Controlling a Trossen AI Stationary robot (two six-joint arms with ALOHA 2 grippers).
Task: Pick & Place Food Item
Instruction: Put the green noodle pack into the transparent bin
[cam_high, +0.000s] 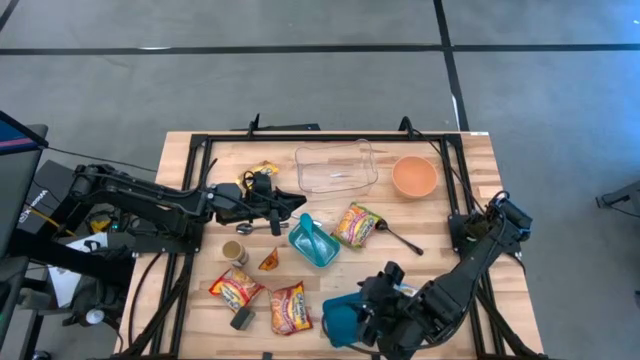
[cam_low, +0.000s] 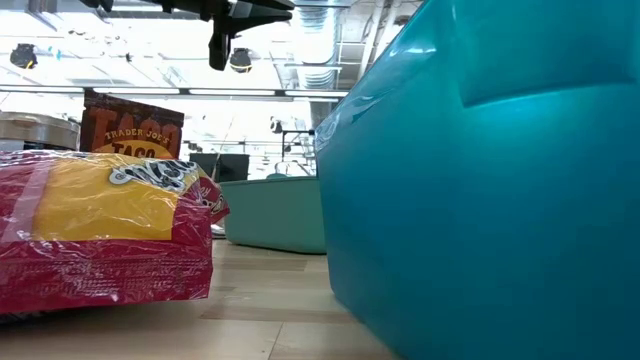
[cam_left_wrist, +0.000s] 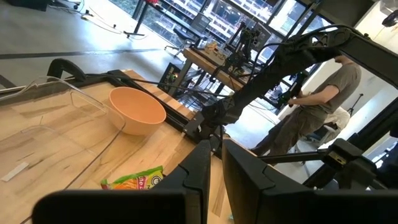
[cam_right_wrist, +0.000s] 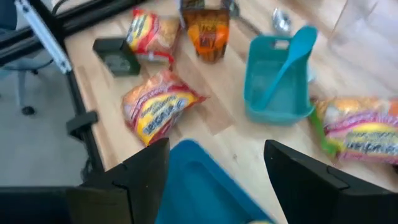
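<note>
Where the high view looks down on the wooden desk (cam_high: 470, 170), the left end effector (cam_high: 283, 207) reaches in from the left at mid-desk, its fingers drawn narrow with nothing between them. The right end effector (cam_high: 352, 318) sits at the near edge over a blue bin (cam_high: 338, 320), its fingers spread wide and holding nothing. Between the two arms lies a teal tray (cam_high: 315, 242) with a scoop in it. Just right of the tray is a ramen packet (cam_high: 358, 225). Two more ramen packets (cam_high: 289, 306) lie near the front left, beside a small dark block (cam_high: 242, 320). An orange bowl (cam_high: 414, 176) and a clear container (cam_high: 336, 166) stand at the far side.

From desk height, the blue bin (cam_low: 500, 180) fills the right half of the low view, a ramen packet (cam_low: 100, 235) lies at left, and a taco seasoning pouch (cam_low: 132, 125) stands behind it.

Past the left wrist's close-set fingers (cam_left_wrist: 202, 171), the orange bowl (cam_left_wrist: 138, 111) and clear container (cam_left_wrist: 43, 124) show, with a person (cam_left_wrist: 320, 106) standing beyond the desk.

Between the right wrist's widely parted fingers (cam_right_wrist: 146, 171) lies the blue bin's rim (cam_right_wrist: 199, 180), with the teal tray (cam_right_wrist: 277, 87) and ramen packets (cam_right_wrist: 158, 102) farther on.
</note>
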